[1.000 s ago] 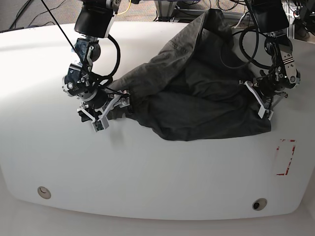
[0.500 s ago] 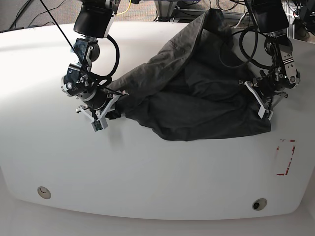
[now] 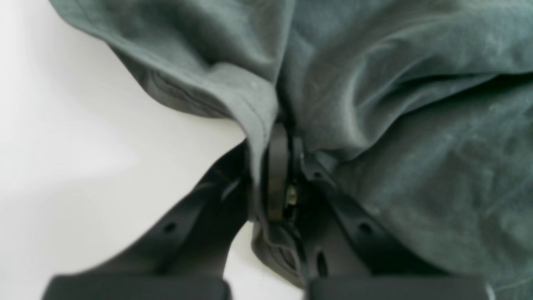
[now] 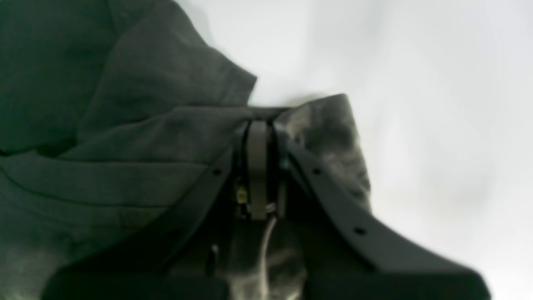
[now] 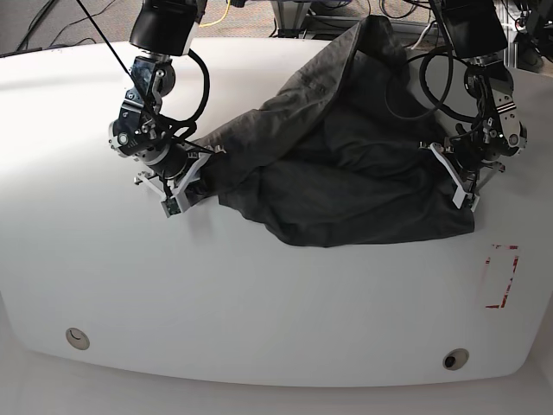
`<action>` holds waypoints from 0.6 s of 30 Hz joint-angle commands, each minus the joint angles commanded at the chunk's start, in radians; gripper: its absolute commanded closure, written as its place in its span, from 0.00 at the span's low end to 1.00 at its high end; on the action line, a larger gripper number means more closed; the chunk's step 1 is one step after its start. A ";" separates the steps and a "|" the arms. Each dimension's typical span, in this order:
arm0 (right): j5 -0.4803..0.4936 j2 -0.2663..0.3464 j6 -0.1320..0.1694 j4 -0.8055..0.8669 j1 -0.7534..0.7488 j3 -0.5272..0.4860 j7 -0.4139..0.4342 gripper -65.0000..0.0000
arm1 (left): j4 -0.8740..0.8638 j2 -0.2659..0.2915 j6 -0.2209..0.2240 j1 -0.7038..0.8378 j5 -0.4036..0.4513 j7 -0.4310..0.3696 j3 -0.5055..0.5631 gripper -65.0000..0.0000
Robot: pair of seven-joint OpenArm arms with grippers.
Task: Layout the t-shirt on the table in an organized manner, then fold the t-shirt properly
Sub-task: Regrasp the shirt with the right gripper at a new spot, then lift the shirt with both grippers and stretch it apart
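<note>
The dark grey t-shirt [image 5: 346,164] lies crumpled across the middle and right of the white table [image 5: 259,303], with one part hanging over the far edge. My right gripper [image 5: 192,183] is shut on the shirt's left corner. In the right wrist view the gripper [image 4: 258,125] pinches a fold of the t-shirt [image 4: 104,125] just above the table. My left gripper [image 5: 456,186] is shut on the shirt's right edge. Seen from the left wrist, that gripper [image 3: 277,137] clamps a hemmed fold of the t-shirt [image 3: 416,125].
A red dashed rectangle mark [image 5: 503,277] sits near the table's right front. Two round grommet holes [image 5: 78,338] [image 5: 454,359] lie along the front edge. Cables and equipment show behind the far edge.
My right gripper has moved toward the far side, taking the shirt's left corner with it. The left arm has not moved.
</note>
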 joint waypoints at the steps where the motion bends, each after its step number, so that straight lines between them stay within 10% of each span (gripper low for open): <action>1: 0.000 0.000 0.000 0.021 -0.012 0.000 0.000 1.00 | 0.000 0.000 0.000 0.000 0.000 0.000 0.000 1.00; 18: 0.000 -0.002 0.000 0.293 -0.097 0.000 -0.006 1.00 | 0.031 0.000 0.000 -0.038 -0.003 -0.003 0.026 1.00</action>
